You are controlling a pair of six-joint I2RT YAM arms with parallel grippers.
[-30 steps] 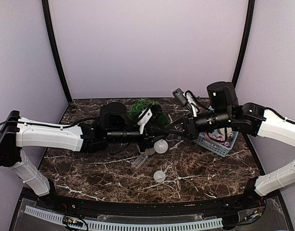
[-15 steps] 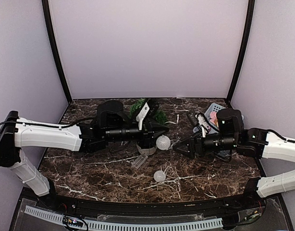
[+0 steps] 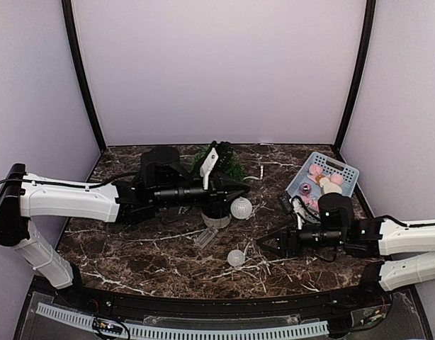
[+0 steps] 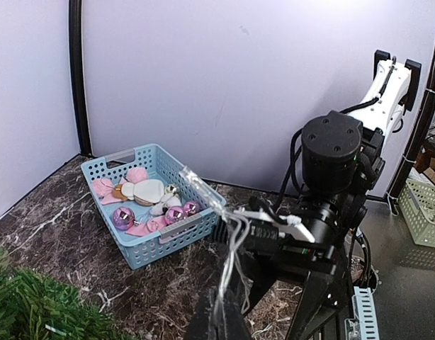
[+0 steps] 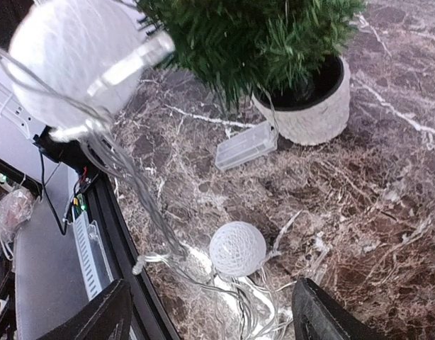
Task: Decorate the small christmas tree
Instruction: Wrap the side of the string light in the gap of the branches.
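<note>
The small christmas tree [image 3: 219, 164], bushy green in a pale round pot [image 3: 216, 219], stands mid-table, partly hidden behind my left arm. My left gripper [image 3: 242, 186] hovers just right of the tree, shut on the clear wire [image 4: 235, 234] of a light string; a white mesh ball [image 3: 240, 208] hangs from the wire below it. A second white ball [image 3: 236, 258] lies on the marble amid loose wire. My right gripper [image 3: 263, 246] is low, just right of that ball, open and empty. In the right wrist view the ball [image 5: 236, 248] sits between and ahead of the spread fingers [image 5: 108, 319].
A blue basket [image 3: 345, 173] at the back right holds pink baubles, bows and pale ornaments. A clear battery box [image 3: 205, 237] lies in front of the pot. The table's front rail [image 3: 203, 301] runs a little in front of the loose ball.
My right arm swung away from the tree, forward and down to the front right, and its jaws opened. The basket is now uncovered. My left gripper stayed shut on the wire.
</note>
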